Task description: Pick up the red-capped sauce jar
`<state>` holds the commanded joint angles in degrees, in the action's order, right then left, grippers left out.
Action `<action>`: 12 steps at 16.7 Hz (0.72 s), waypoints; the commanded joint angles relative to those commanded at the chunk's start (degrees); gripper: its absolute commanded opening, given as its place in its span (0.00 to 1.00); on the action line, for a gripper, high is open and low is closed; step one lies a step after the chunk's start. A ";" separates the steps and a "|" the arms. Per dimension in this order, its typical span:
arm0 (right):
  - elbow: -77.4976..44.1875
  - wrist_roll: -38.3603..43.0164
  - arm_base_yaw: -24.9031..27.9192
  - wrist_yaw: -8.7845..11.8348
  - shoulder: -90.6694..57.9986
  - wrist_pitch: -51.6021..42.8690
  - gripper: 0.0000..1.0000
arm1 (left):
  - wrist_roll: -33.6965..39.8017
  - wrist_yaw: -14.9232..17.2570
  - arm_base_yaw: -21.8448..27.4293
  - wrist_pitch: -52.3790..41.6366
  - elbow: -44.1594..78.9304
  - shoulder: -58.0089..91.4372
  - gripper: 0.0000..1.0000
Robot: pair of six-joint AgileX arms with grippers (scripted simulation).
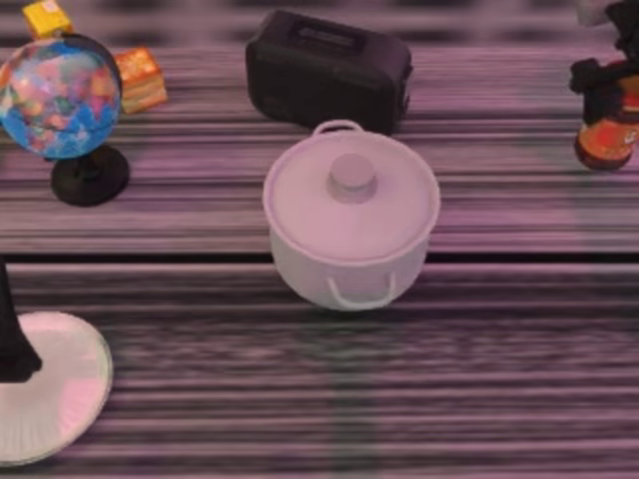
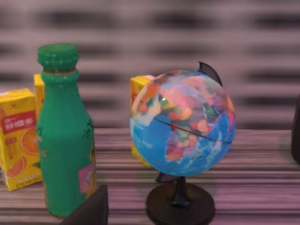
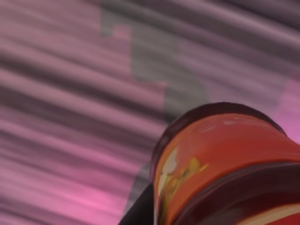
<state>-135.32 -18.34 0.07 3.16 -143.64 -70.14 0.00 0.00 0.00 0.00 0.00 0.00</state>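
The red-capped sauce jar is at the far right, toward the back of the table, and shows its orange label and dark brown base. My right gripper comes down over its top and is shut on it, hiding the cap. In the right wrist view the jar fills the lower right of the picture, with one dark finger against its side. I cannot tell whether its base touches the table. My left arm is parked at the left edge. One of its fingers shows far off to the side with nothing against it.
A white lidded pot stands mid-table, with a black case behind it. At the back left are a globe and orange juice cartons. A white plate lies at the front left. A green bottle stands beside the globe.
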 joint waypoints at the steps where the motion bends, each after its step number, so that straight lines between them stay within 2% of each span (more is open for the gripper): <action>1: 3.49 0.01 0.09 0.04 3.19 0.17 0.00 | 0.00 0.00 0.00 0.00 0.00 0.00 1.00; 7: 22.28 0.02 0.57 0.19 20.76 0.99 0.00 | 0.00 0.00 0.00 0.00 0.00 0.00 1.00; 12: 24.42 0.00 0.66 0.22 22.89 1.07 0.00 | 0.00 0.00 0.00 0.00 0.00 0.00 1.00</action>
<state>-110.89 -18.34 0.73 3.37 -120.75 -69.07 0.00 0.00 0.00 0.00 0.00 0.00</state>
